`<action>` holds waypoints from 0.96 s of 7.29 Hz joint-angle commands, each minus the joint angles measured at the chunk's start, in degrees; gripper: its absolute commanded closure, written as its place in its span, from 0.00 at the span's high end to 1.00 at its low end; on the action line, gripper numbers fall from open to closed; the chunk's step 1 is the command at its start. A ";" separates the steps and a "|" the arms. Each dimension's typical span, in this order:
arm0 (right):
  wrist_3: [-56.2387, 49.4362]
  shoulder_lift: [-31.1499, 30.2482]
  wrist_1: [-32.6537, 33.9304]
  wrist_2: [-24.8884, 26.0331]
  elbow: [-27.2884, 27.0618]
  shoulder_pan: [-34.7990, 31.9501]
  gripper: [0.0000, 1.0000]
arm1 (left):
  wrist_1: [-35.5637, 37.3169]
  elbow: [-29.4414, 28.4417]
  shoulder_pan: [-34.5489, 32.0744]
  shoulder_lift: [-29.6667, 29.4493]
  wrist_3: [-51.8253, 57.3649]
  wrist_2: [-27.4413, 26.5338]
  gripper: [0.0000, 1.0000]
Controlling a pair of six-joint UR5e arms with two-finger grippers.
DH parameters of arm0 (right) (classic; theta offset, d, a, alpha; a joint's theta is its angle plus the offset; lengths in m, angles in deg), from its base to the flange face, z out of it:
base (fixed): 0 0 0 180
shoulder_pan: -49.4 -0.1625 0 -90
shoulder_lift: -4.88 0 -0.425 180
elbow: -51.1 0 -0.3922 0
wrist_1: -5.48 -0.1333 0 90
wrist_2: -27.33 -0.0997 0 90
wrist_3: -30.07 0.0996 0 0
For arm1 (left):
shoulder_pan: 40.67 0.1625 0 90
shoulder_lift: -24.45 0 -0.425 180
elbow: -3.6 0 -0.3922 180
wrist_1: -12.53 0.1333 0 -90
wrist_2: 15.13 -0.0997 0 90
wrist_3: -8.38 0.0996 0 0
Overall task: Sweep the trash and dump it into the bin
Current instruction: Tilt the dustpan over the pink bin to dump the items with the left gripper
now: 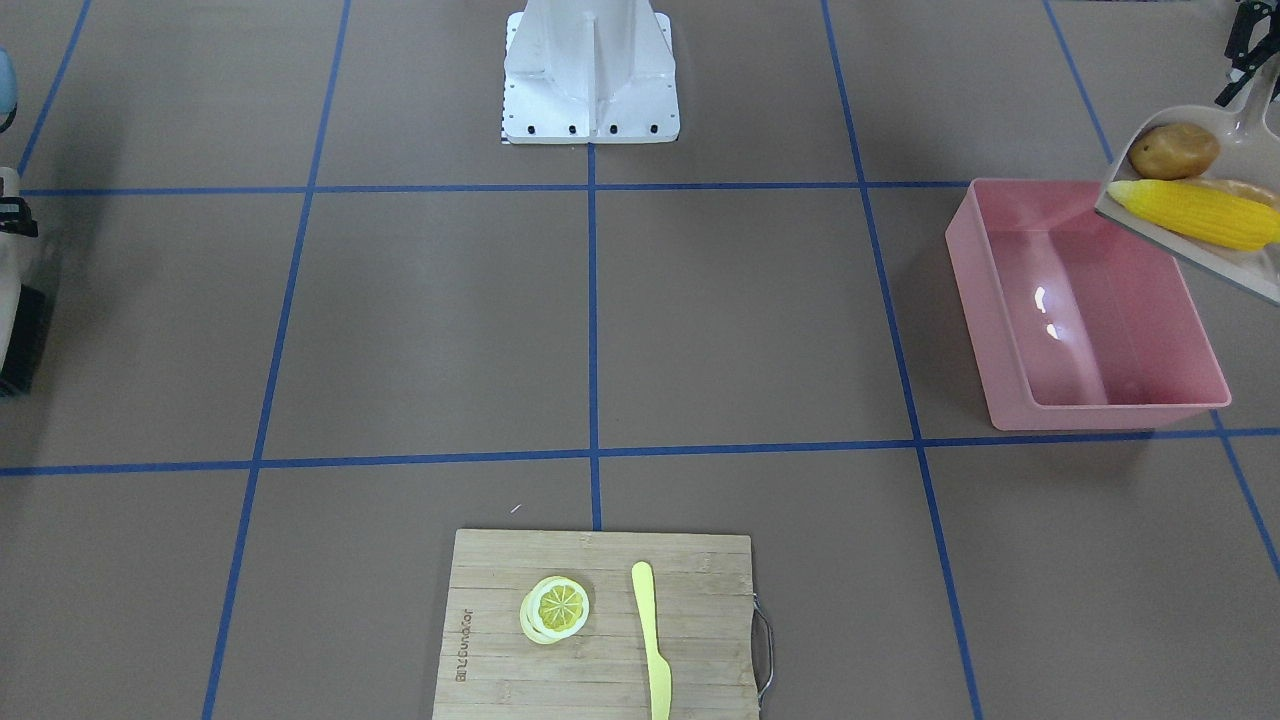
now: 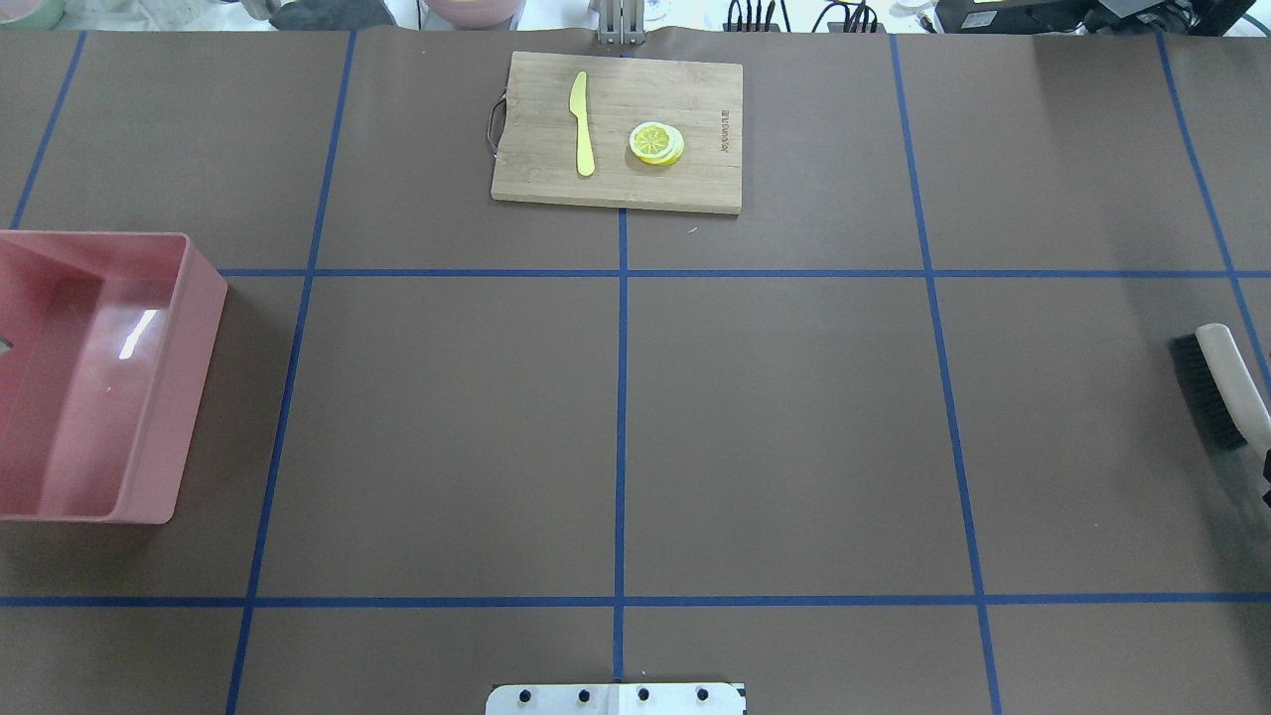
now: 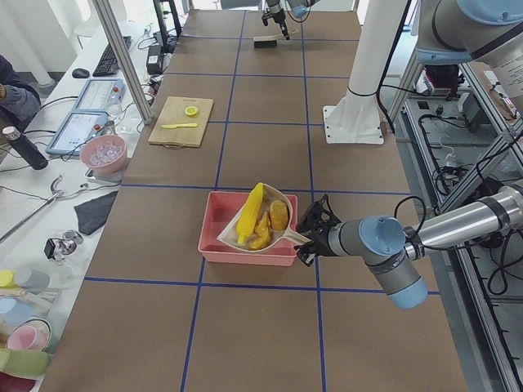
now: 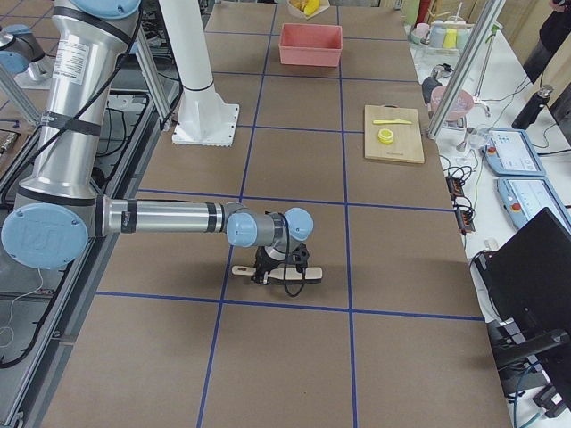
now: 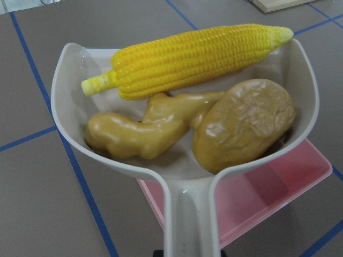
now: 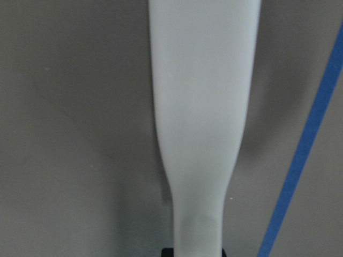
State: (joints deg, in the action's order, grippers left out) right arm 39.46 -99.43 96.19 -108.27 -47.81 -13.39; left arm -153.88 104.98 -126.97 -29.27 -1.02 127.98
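My left gripper (image 3: 315, 234) is shut on the handle of the beige dustpan (image 5: 69, 91) and holds it in the air, over the edge of the pink bin (image 1: 975, 290). In the pan lie the yellow corn cob (image 5: 193, 56), the tan ginger root (image 5: 144, 126) and the brown-orange potato (image 5: 244, 123). The front view shows the corn (image 1: 1195, 213) and potato (image 1: 1174, 150) over the bin's far right corner. The bin (image 2: 204, 377) holds nothing that I can see. My right gripper (image 4: 281, 263) is shut on the white handle of the brush (image 2: 1221, 387), low at the table's right edge.
A wooden cutting board (image 2: 616, 189) at the far middle carries a lemon slice (image 2: 656, 142) and a pale yellow plastic knife (image 2: 582, 124). The robot's white base (image 1: 590, 70) stands at the near middle.
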 commanded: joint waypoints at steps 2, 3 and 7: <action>-1.84 -0.98 -0.27 1.12 0.47 -0.84 0.00 | 10.47 1.71 1.82 1.17 14.04 0.24 0.00; -1.84 -0.98 -0.27 1.12 0.65 -0.84 0.00 | 13.45 3.64 3.66 1.34 15.53 0.24 0.00; -1.57 -0.28 -0.18 0.77 1.09 -0.75 0.62 | 30.42 9.89 4.39 2.22 24.77 -0.12 0.00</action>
State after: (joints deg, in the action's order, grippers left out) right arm 37.84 -99.84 96.01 -107.32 -46.78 -14.15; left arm -126.87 114.13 -122.70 -27.51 22.49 127.89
